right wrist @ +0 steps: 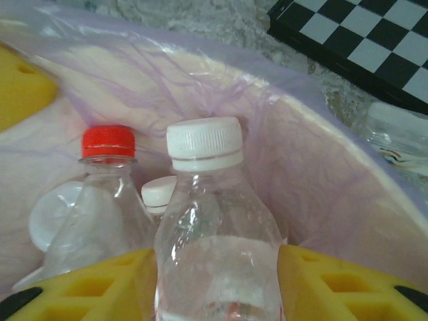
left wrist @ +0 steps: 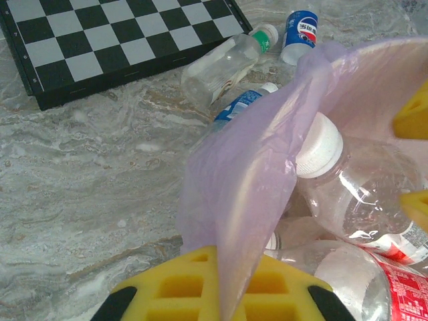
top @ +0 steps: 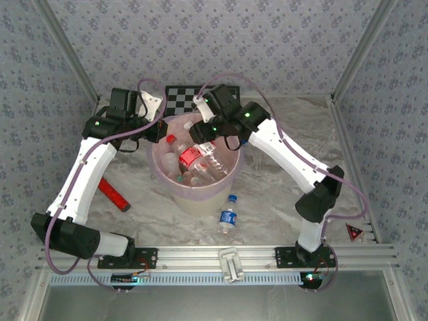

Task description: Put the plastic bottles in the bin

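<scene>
The cream-white bin (top: 200, 200) with its pink-lilac bag stands mid-table and holds several plastic bottles. My right gripper (top: 204, 137) hangs over the bin, half open around a clear white-capped bottle (right wrist: 212, 221); its yellow pads (right wrist: 321, 287) are on both sides. A red-capped bottle (right wrist: 107, 174) stands beside it inside the bin. My left gripper (left wrist: 227, 271) is at the bin's far-left rim, shut on a fold of the bag (left wrist: 254, 187). A blue-capped bottle (top: 229, 215) lies on the table in front of the bin. Behind the bin lie a green-capped bottle (left wrist: 224, 65) and two blue-labelled ones (left wrist: 299, 28) (left wrist: 241, 103).
A black-and-white chessboard (top: 182, 93) lies at the back, next to the loose bottles. A flat red bar (top: 114, 194) lies left of the bin beside the left arm. A red triangle marker (top: 354, 233) sits at the right edge. Patterned walls close in three sides.
</scene>
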